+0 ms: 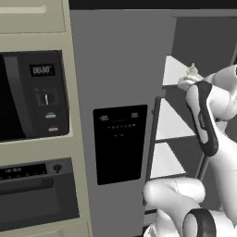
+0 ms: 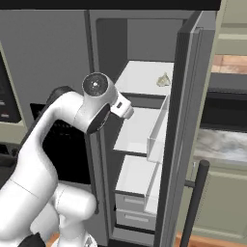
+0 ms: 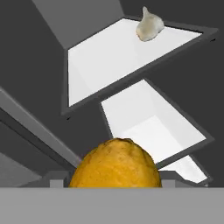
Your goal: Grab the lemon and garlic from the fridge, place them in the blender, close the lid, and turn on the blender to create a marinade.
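Hand view: lemon (image 3: pixel 114 162) fills the gripper, seemingly clamped; garlic (image 3: pixel 149 25) near the upper shelf's (image 3: pixel 100 61) edge

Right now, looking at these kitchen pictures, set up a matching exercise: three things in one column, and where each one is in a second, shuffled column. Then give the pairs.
Things:
1. lemon
2. garlic
3. microwave

Places:
A. on the top white shelf of the open fridge
B. in the beige cabinet left of the fridge
C. close up at the bottom of the hand view

Pairs: 1-C, 2-A, 3-B
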### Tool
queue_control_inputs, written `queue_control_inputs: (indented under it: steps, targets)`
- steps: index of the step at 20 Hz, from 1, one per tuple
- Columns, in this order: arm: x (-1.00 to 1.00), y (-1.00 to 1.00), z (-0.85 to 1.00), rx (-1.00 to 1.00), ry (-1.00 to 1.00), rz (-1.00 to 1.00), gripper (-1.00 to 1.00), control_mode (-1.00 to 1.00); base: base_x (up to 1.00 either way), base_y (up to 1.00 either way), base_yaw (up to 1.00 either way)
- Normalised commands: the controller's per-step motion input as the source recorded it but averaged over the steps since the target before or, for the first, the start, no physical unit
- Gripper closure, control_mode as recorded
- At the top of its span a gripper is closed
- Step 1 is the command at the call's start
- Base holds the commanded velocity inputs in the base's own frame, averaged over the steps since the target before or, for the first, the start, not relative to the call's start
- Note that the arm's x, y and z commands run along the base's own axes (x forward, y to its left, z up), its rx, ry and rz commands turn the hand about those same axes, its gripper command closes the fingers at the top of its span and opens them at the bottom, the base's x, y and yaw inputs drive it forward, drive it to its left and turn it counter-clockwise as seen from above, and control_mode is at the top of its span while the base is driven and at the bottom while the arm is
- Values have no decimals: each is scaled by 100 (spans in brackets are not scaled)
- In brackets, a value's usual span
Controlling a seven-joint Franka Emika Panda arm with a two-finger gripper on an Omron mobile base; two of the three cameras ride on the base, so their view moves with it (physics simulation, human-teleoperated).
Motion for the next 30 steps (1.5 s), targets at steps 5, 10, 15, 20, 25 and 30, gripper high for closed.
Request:
queue_control_inputs:
  steps: [5,10,15,20,25,30]
  targets:
    - [-96,61,-41,-3,10,0,100,-100,0,0,0]
    - [-62,58,-58,-11,16,1,100,-100,0,0,0]
    - [-43,38,-39,-4,6,1,100,-100,0,0,0]
    - [-33,16,-6,-1,0,0,100,100,-60,24,-5]
    - [0,0,0,0,0,0,100,100,-100,48,-24]
    - [0,0,0,0,0,0,100,100,-100,66,-32]
